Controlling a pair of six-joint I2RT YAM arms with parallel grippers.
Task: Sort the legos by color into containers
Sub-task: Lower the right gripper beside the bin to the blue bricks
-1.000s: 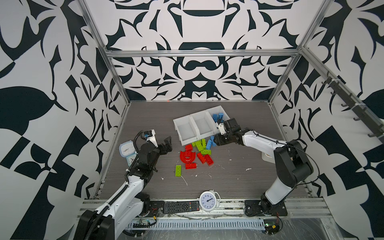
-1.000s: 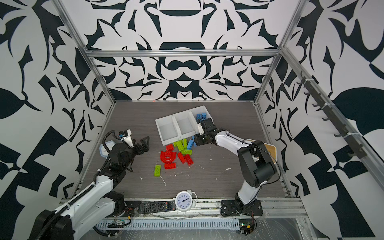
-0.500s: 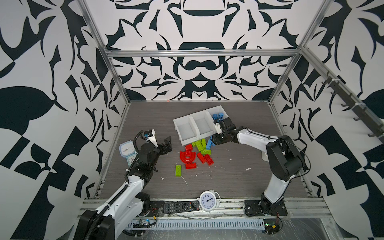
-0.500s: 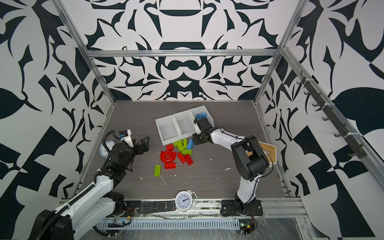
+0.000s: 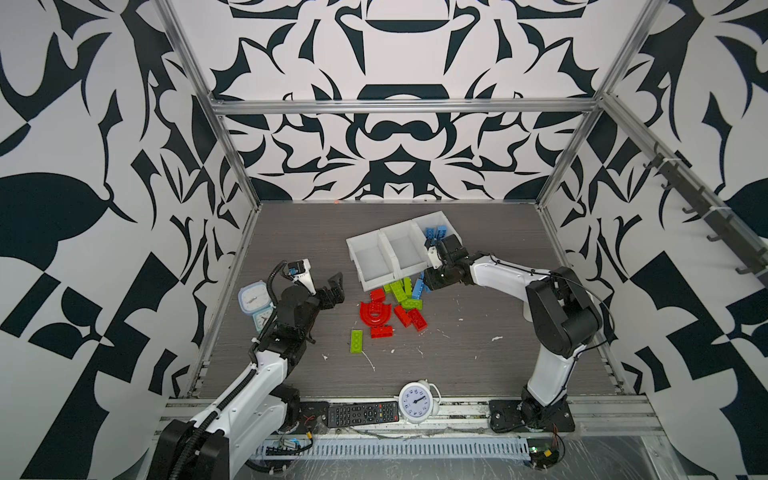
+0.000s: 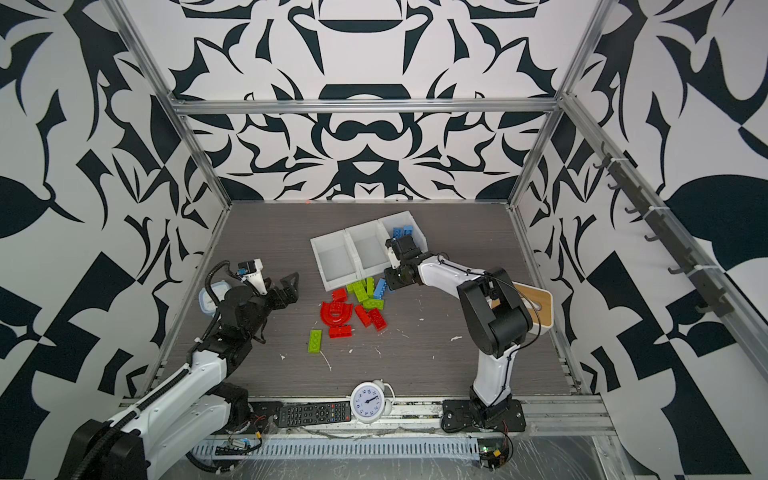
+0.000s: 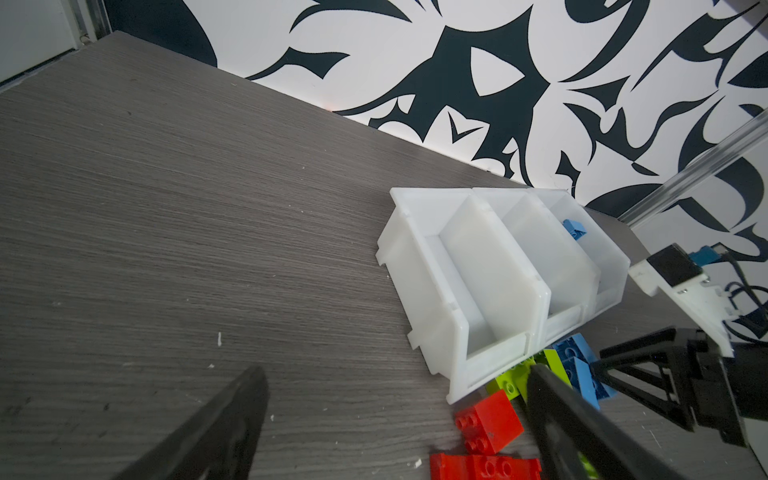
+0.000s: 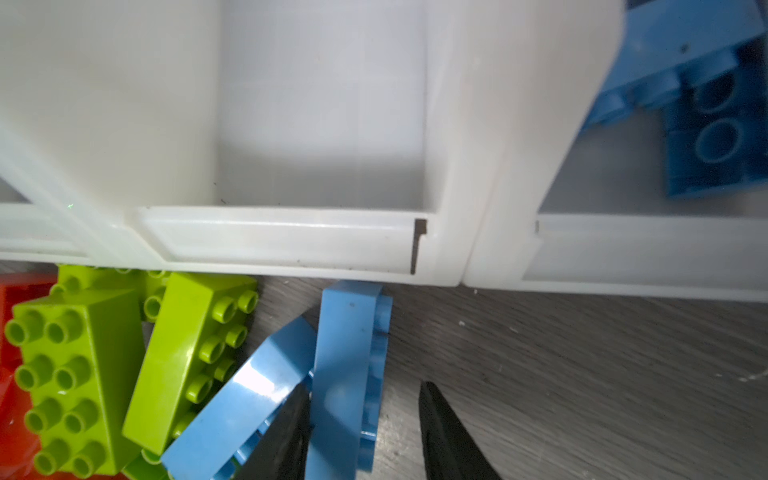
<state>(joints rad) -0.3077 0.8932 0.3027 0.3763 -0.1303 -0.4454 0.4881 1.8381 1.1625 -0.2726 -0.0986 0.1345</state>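
Compared with one second earlier, the right arm point(image 5: 498, 278) has drawn its elbow inward. It has carried the right gripper point(image 5: 424, 286) from the front of the bin nearest the right edge point(image 7: 602, 253) down to the right side of the brick pile, and the jaws have narrowed. The left gripper point(image 5: 335, 288) has not moved: jaws spread wide, empty, held above the worktop point(image 5: 478, 365) between its left edge and the pile. No brick has changed place. In the right wrist view the right gripper's fingers straddle one light blue brick point(image 8: 347, 357). One finger point(image 8: 291, 432) sits between it and a second blue brick point(image 8: 237, 399). The other finger point(image 8: 449, 436) stands clear, with bare worktop showing in the gap, so the jaws are partly closed and not clamped. The straddled brick lies on its side, a smooth face toward the camera. Its long axis runs from the fingers straight toward the containers point(image 5: 385, 248), and its far end reaches the lowered front lip of the middle bin point(image 8: 324, 124). The second blue brick is tilted, leaning on a lime brick point(image 8: 187, 357). The containers sit right of centre toward the far edge, set at an angle; the right-edge bin holds blue bricks point(image 5: 436, 230). The remaining legos point(image 5: 411, 304), including the red arch point(image 5: 374, 320), lie mid-worktop just in front of the bins.
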